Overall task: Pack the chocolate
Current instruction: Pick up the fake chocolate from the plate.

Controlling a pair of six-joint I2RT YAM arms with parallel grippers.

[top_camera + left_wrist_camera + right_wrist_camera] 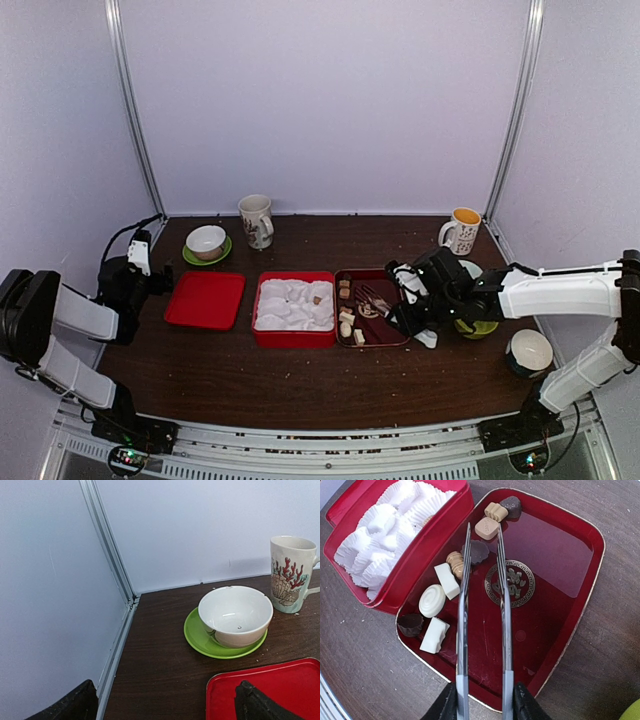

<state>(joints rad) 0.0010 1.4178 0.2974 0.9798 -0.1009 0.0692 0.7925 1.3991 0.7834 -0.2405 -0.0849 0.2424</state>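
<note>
**Ahead of the right gripper [484, 706]: metal tongs [463, 605] set among the chocolate [447, 580]**

Beneath both grippers a dark wooden table [300, 385] is spread. Just left of the right gripper's reach a red box [420, 565] is seen, filled with white paper cups [375, 555]. It touches the dark-red tray [560, 565] that lies directly under that gripper. One brownish piece [427, 520] is lodged among the paper cups.

The left gripper [165, 710] is held well apart from all this, its jaws spread wide with nothing between them. A flat red lid [280, 680] is seen under its right finger. Ahead of it a white bowl [235, 612] is set on a green saucer [200, 640], with a coral-patterned mug [290, 575] beyond to the right.

The right gripper's fingers are clamped on the handle end of the metal tongs, whose blades are pressed almost parallel and point away from the gripper over the tray. The chocolate is gathered in the tray's left part (nine pieces can be counted there). A tan square piece [486, 528] lies between the blade tips, and a dark scalloped piece [477, 551] sits between the blades, nearer the gripper. Whether either is pinched cannot be told. The white, caramel and dark pieces lie just left of the left blade.
</note>
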